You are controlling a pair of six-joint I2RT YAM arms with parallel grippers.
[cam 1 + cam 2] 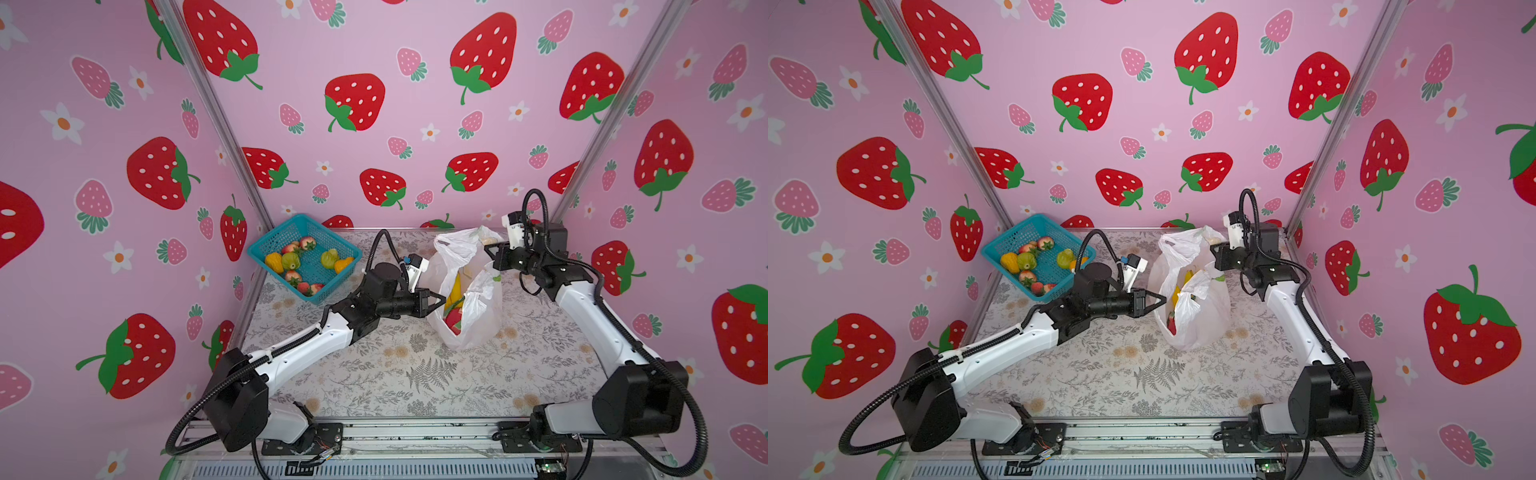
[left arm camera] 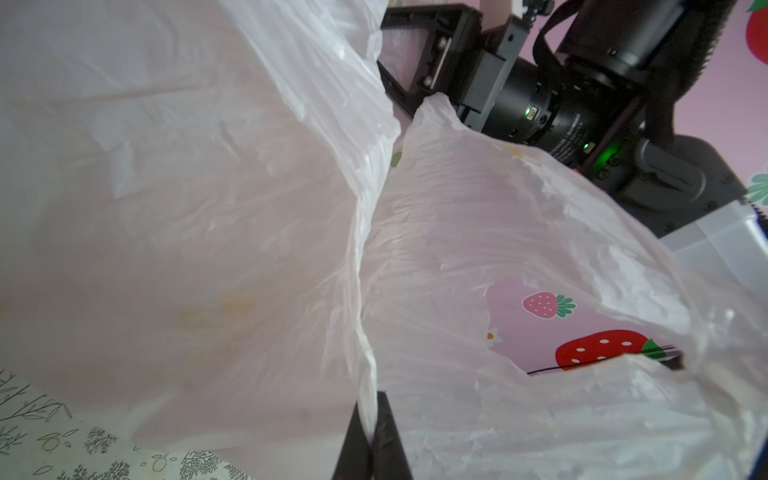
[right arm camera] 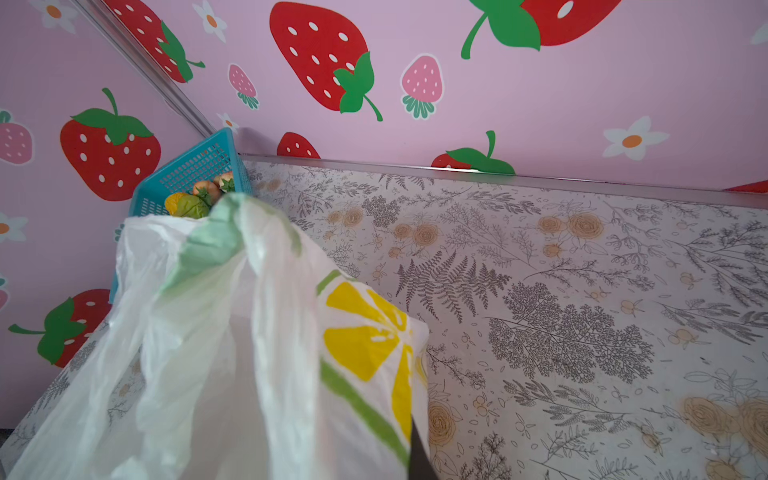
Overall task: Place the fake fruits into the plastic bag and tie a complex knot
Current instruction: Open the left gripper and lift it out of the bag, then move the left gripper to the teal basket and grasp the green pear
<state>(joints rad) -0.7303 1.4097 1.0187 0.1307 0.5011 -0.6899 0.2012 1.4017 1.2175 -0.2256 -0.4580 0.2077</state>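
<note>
The plastic bag stands mouth up right of the table's middle. A yellow banana and a red strawberry show inside it. My left gripper is shut on the bag's near left rim, and its jaws pinch a fold of film. My right gripper is shut on the far rim; the lemon-printed film drapes over it, leaving one dark finger showing. More fake fruits lie in the basket. No knot is in view.
The teal mesh basket sits tilted in the back left corner against the pink walls. The right arm's wrist hangs just beyond the bag. Floral tabletop stretches in front of the bag.
</note>
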